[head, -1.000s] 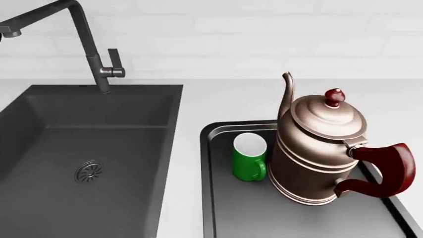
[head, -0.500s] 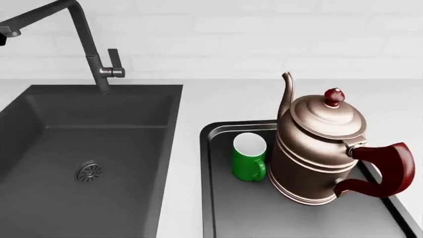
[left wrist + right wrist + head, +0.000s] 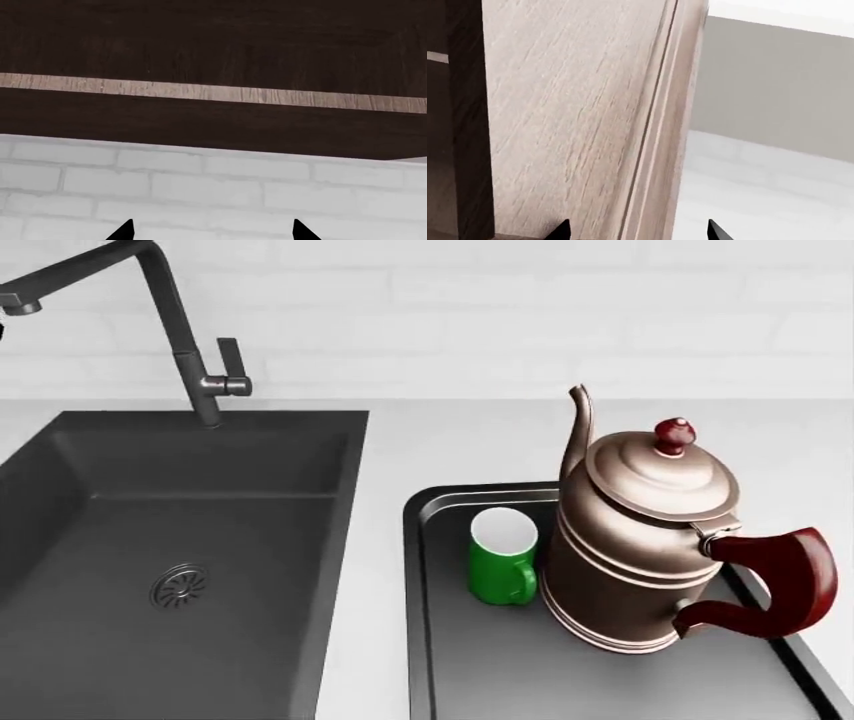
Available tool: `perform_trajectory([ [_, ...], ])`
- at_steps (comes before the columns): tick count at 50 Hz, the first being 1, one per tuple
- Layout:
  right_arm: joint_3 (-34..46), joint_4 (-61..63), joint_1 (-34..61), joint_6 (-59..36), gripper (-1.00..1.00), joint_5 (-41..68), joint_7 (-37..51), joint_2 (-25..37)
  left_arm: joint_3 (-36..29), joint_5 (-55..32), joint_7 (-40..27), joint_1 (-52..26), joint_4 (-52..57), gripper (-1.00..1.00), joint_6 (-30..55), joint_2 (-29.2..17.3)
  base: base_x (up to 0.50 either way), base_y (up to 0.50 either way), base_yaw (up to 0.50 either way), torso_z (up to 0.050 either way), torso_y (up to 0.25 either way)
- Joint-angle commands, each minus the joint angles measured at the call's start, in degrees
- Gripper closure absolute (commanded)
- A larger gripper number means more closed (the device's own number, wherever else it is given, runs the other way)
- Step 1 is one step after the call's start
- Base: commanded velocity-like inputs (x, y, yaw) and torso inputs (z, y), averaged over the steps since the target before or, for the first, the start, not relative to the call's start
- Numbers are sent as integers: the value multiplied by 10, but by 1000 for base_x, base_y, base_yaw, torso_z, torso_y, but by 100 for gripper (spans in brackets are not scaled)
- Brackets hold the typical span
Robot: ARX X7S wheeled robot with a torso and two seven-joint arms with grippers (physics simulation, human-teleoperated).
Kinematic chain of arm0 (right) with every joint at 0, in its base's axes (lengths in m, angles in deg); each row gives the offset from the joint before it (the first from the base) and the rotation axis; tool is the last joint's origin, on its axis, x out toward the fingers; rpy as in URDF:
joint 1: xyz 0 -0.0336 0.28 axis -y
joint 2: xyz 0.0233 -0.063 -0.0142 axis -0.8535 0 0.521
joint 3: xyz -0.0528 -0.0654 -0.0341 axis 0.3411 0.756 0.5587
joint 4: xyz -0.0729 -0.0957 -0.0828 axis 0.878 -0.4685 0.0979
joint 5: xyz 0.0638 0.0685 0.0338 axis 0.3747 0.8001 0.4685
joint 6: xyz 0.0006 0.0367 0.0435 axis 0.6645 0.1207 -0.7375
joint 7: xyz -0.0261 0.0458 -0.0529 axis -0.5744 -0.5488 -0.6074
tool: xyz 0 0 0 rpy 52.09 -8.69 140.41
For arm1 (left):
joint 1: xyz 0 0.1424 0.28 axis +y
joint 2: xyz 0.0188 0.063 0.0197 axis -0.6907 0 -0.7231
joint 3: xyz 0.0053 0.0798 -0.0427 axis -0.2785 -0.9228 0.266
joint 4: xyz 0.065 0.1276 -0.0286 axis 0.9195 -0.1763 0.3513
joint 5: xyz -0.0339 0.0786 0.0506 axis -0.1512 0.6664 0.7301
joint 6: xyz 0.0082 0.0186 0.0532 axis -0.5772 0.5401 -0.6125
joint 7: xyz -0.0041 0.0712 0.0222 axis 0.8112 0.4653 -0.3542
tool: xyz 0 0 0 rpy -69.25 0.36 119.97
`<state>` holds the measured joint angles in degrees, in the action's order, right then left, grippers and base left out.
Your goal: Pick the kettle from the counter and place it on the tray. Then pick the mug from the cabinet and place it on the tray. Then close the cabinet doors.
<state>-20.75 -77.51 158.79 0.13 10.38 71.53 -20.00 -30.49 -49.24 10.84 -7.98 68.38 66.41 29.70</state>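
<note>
White counter (image 3: 454, 445), one sink (image 3: 200, 540), one tray (image 3: 420, 640).
Tray's got one kettle (image 3: 641, 540) and one mug (image 3: 503, 558). Left gripper (image 3: 210, 232) and right gripper (image 3: 637, 232) both spread, holding nothing.

Tray (image 3: 441, 660) cut off below, faucet (image 3: 174, 330) cropped left, both pincers mostly out of frame

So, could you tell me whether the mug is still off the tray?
No, the mug stands on the tray beside the kettle.

Mug (image 3: 503, 558) left of kettle (image 3: 641, 540) on tray (image 3: 434, 640); sink (image 3: 174, 540) further left
</note>
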Motion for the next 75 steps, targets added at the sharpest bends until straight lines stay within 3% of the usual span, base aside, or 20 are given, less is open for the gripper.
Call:
perform_trajectory([
  [1, -10, -59, -18, 61, -100, -63, -87, -54, 7, -27, -16, -8, -6, -100, -4, -16, 0, 0, 0, 0, 0],
  [42, 6, -326, -56, 202, -100, -85, -250, -213, 57, -18, 16, 39, -10, -100, -21, -45, 5, 4, 7, 3, 0],
  [57, 20, -378, -65, 227, -100, -97, -277, -233, 63, -8, 25, 51, -9, -100, -27, -45, 0, 0, 0, 6, 0],
  [75, 12, -334, -52, 231, -100, -85, -258, -223, 63, 12, 41, 70, -6, -100, -36, -40, 0, 0, 0, 5, 0],
])
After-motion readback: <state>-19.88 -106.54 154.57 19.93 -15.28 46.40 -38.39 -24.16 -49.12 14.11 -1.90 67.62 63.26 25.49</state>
